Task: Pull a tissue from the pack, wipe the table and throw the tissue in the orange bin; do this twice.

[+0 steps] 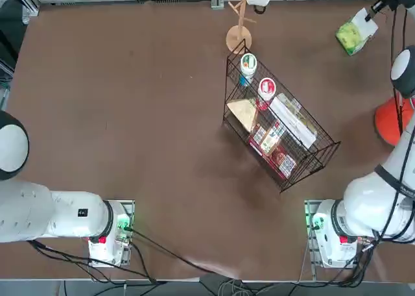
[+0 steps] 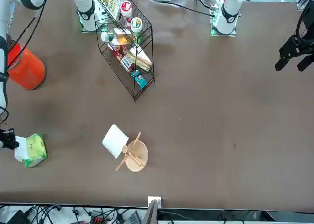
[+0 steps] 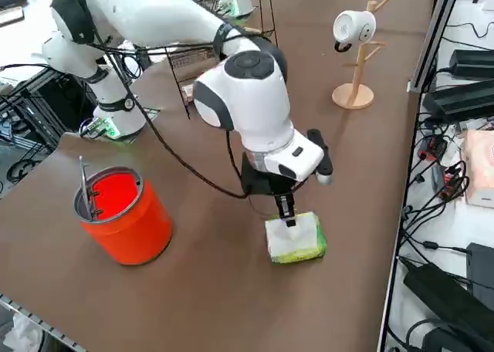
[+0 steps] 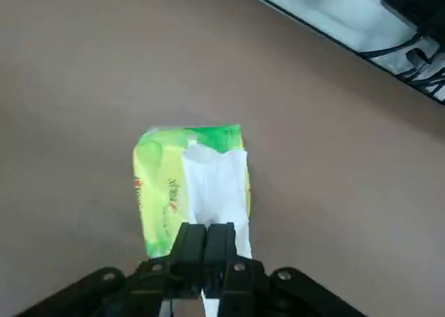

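The table (image 3: 216, 290) carries the orange bin (image 3: 123, 213) near the working arm's side edge, presumably within easy reach for disposal. The pack (image 4: 191, 185) lies flat just beyond it. The right gripper (image 4: 206, 244) stands over the pack, jaws closed on the white tissue (image 4: 215, 181), apparently mid-extraction.

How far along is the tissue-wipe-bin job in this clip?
Nothing visibly done: no tissue shows in the orange bin. In hand: the right pincer is shut on a white tissue drawn from the pack. Left: wiping the table, binning it, then a second round.
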Action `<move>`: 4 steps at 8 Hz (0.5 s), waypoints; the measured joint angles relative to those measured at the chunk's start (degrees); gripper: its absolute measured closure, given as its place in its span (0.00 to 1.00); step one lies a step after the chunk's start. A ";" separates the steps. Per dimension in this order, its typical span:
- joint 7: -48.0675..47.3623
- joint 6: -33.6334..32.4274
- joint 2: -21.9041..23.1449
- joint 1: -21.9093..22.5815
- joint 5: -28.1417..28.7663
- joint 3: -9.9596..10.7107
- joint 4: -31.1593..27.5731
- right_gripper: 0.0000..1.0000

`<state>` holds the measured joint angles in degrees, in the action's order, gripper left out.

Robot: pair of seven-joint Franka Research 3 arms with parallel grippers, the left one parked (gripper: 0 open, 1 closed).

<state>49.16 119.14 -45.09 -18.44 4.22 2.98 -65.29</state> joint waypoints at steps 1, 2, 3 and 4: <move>-1.15 -3.04 1.99 0.18 0.00 -0.02 0.18 0.99; -2.19 -5.17 3.59 0.49 0.00 -0.02 0.18 0.99; -2.91 -6.50 4.63 0.73 0.00 -0.03 0.18 0.99; -4.14 -7.80 5.28 0.94 0.00 -0.04 0.18 0.99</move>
<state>45.02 111.33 -39.81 -17.50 4.22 2.94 -65.11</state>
